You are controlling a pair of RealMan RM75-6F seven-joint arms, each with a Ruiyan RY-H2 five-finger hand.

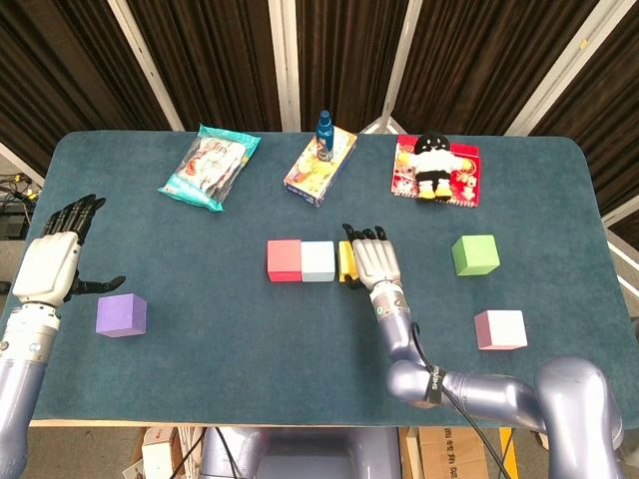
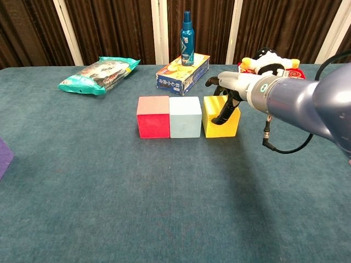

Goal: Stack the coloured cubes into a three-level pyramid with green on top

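Right hand (image 2: 227, 96) is open around my yellow cube (image 2: 220, 116) mid-frame, just beside the pale blue cube (image 2: 185, 116) and red cube (image 2: 153, 116). Left hand (image 1: 55, 261) hangs released, far left. Green cube (image 1: 475, 254) sits right.

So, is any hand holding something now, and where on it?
The right hand is around the yellow cube from the right, not holding it yet, a finger down its front face. The left hand holds nothing.
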